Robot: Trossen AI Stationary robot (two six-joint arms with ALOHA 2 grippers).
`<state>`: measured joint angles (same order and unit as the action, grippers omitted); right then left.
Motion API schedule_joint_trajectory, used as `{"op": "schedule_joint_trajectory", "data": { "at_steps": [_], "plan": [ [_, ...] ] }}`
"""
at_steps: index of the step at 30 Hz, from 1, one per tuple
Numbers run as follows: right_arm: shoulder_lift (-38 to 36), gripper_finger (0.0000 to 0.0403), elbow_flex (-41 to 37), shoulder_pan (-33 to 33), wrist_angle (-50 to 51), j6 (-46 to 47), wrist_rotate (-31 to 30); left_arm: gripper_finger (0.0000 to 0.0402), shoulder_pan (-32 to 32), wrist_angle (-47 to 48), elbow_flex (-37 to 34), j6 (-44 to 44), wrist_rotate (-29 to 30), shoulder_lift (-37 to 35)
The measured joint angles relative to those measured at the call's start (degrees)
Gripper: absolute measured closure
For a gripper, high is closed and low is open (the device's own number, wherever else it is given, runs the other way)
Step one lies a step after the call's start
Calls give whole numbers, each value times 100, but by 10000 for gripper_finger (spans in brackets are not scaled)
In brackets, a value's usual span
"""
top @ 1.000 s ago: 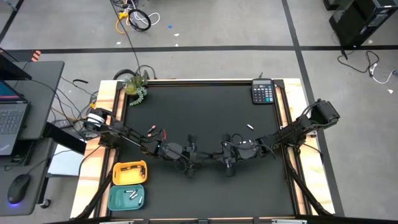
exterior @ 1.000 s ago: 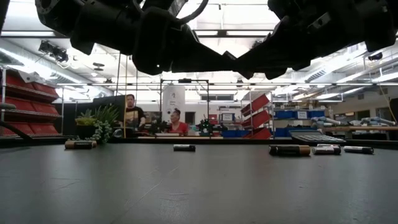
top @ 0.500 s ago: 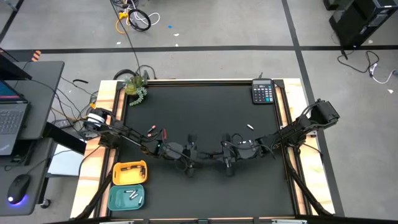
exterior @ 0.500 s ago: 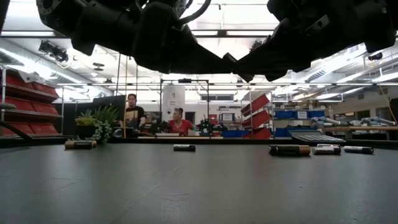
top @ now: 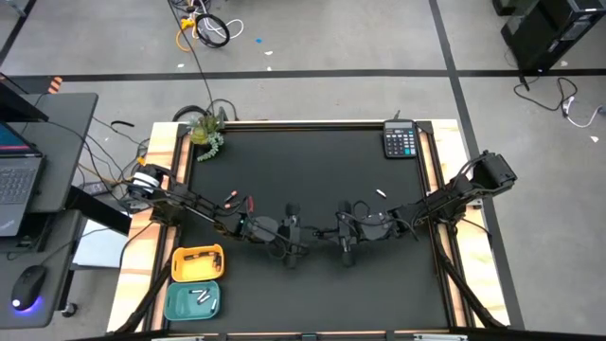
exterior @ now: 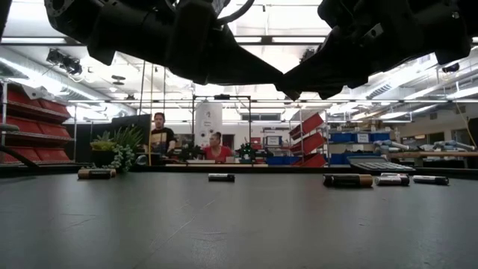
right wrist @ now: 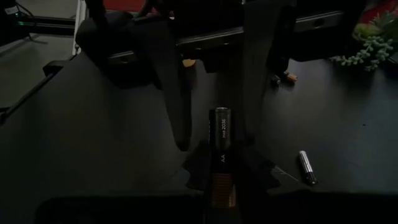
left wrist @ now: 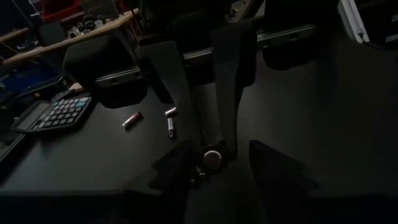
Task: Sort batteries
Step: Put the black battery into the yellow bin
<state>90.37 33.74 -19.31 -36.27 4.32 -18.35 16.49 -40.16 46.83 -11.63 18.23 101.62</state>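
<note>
Desk [top: 312,161]: black top, with a calculator [top: 401,141] in one far corner.
Teal tray [top: 177,305]: on the black top at the corner diagonally opposite the calculator; at least three white batteries [top: 200,297] lie inside, at differing angles.
Yellow tray [top: 198,273]: touching the teal tray, on the side nearer the calculator's end of the desk; its contents are too small to tell.
Right gripper [top: 346,250]: over the desk, well apart from the calculator toward the near edge; jaws clenched on the held battery [right wrist: 222,144], a dark cell with a copper end and an "AA" mark, lying lengthwise between them.
Left gripper [top: 294,250]: tip to tip with the right gripper, on the side away from the calculator; jaws released, standing apart around the held battery's end without pinching it.
Loose batteries: a white battery [top: 381,193] near the calculator; two dark batteries [top: 239,201] well apart from the calculator, toward the plant [top: 204,133] side.
</note>
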Motion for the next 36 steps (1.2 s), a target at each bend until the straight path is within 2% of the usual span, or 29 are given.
{"op": "schedule_joint_trajectory", "data": {
  "at_steps": [6, 12, 17, 26, 30, 36],
  "plan": [
    [0, 352, 0, 2, 1, 0, 80, 277, -47, 8, -2, -14, 148, 0],
    [0, 352, -2, -4, 36, -31, 155, 350, -70, -8, -13, 1, -6, 0],
    [0, 336, -2, -4, 26, 9, 155, 350, -70, -22, -13, 34, -14, 0],
    [-5, 236, 0, 9, 144, 415, 84, 350, -68, -37, -15, 204, 123, 0],
    [-2, 204, 10, -4, 572, 599, 144, 350, -88, -51, -10, 272, 316, -8],
    [-102, 165, 7, -10, 1357, 845, 195, 350, 13, 807, -9, 348, 878, -315]
  ]
}}
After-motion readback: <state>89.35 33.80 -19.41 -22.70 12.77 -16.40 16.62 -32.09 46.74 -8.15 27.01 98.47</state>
